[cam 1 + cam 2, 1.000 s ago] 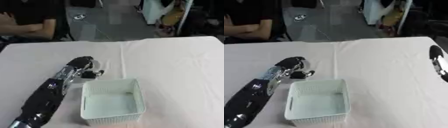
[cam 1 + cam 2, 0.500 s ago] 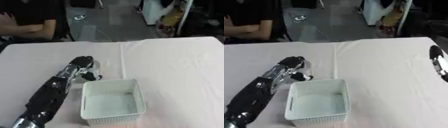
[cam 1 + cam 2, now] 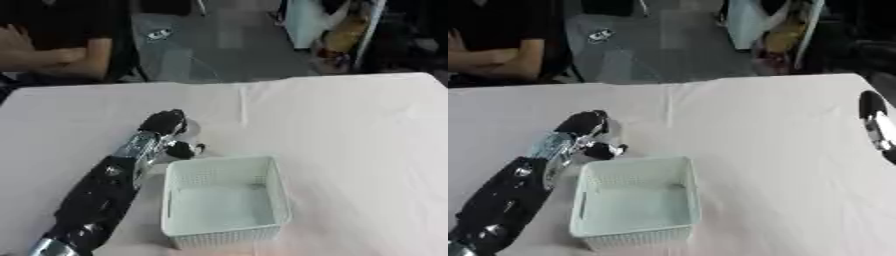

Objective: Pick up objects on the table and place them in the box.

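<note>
Left hand [image 3: 166, 131] lay fingers curled, though on what couldn't be told; a pale shape showed just beyond. White box [image 3: 226, 200] sat just beside, toward the table's [image 3: 350, 130] near edge. Step likely grasping; next, lift over the box rim.

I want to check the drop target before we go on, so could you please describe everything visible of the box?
The box is a small, pale, square-cornered basket that looks like plastic, with perforated walls and a plain rim. It stands upright on the white table, open at the top, and nothing can be made out inside. The left hand is just beyond its far left corner, with its dark arm running alongside the left wall; whether they touch cannot be told.
</note>
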